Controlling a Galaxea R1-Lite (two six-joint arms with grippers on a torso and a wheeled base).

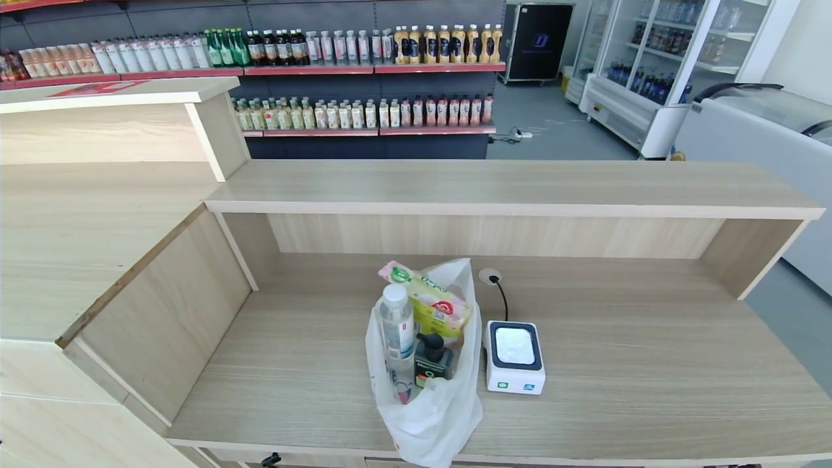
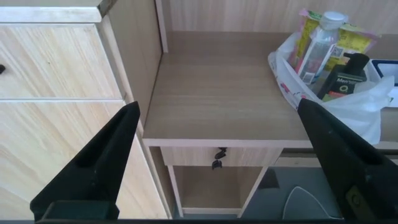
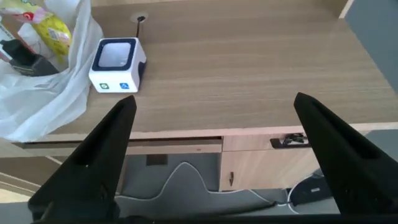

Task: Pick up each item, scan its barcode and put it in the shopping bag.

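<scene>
Left gripper (image 2: 217, 165) is wide open, its two dark fingers (image 2: 102, 162) splayed far apart and empty. Right gripper (image 3: 214, 165) is the same deal, with its fingers (image 3: 342, 155) spread just as wide and holding nothing. Both wrists are angled forward and a bit down. Both grippers sit high and back, hanging off the front edge of the surface (image 2: 211, 93) rather than over it. Left one's toward the left end, right one toward the right.
</scene>
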